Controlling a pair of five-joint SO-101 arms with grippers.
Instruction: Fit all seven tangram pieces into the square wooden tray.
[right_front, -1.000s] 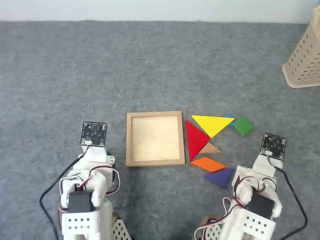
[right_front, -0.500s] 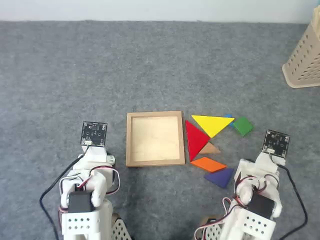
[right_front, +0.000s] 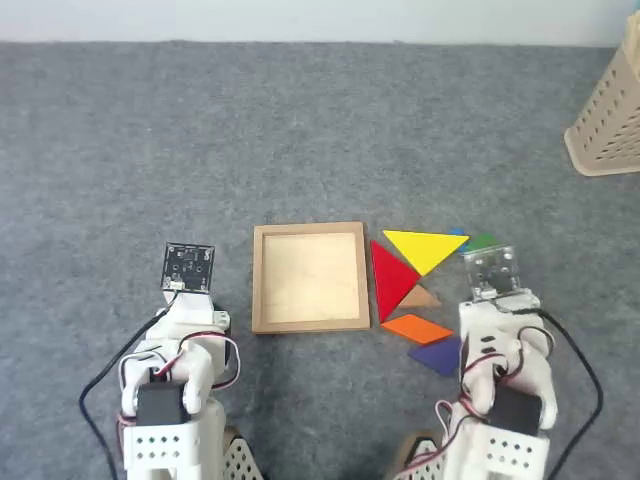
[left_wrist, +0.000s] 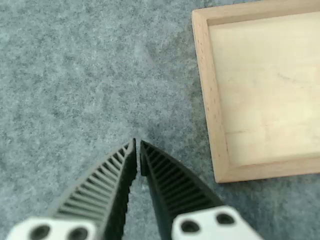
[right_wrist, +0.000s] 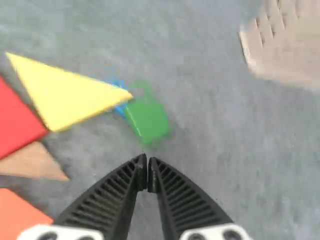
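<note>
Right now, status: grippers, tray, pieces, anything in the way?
Left gripper shut beside tray, right gripper shut near green piece. Other pieces on carpet, none in tray. Basket well clear.

From overhead, carpet (right_front: 300, 130) seen widely, tray (right_front: 258, 280) central; tray corner shared with close, downward left wrist view; yellow triangle (right_wrist: 65, 97) beside tray shared with right wrist view

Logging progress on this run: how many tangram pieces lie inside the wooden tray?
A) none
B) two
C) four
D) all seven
A: the wooden tray shows only bare wood inside, while the red triangle and yellow triangle lie on the carpet beside it.
</note>
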